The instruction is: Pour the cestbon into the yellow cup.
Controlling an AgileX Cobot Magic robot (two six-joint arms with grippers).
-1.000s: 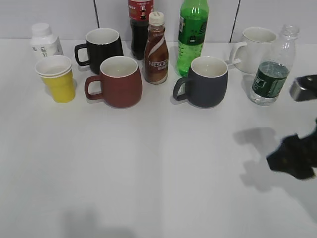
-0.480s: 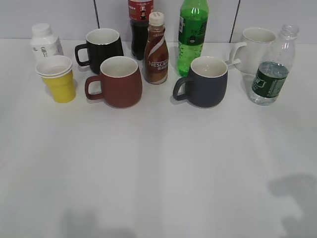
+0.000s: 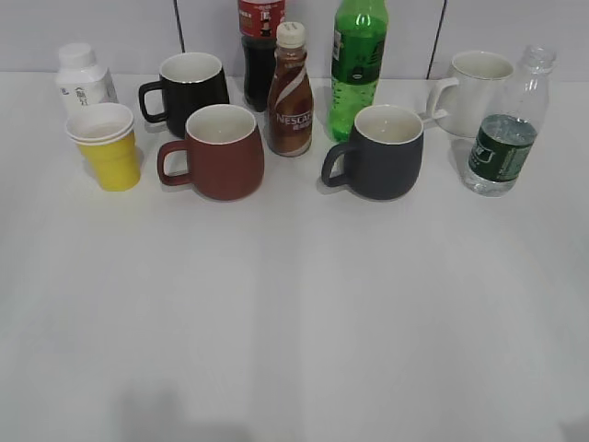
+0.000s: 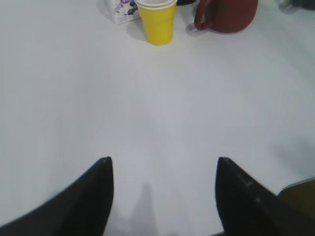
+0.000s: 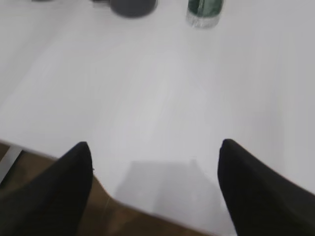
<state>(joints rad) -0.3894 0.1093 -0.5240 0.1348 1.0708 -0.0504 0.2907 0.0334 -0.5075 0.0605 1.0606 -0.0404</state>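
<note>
The cestbon [image 3: 503,124], a clear ribbed bottle with a dark green label and no cap, stands upright at the back right; its base shows in the right wrist view [image 5: 204,11]. The yellow cup [image 3: 108,145] stands at the back left and also shows in the left wrist view [image 4: 157,20]. My left gripper [image 4: 163,164] is open and empty over the near left of the table. My right gripper [image 5: 156,147] is open and empty over the table's near edge. Neither gripper shows in the exterior view.
Along the back stand a white bottle [image 3: 81,75], a black mug [image 3: 190,85], a red-brown mug [image 3: 219,152], a cola bottle [image 3: 260,46], a Nescafe bottle [image 3: 290,92], a green soda bottle [image 3: 357,64], a dark grey mug [image 3: 382,152] and a white mug [image 3: 476,87].
My right gripper, seen at the right edge of the exterior view a second ago, has drawn back out of that view. The bottle and cups have not moved.
</note>
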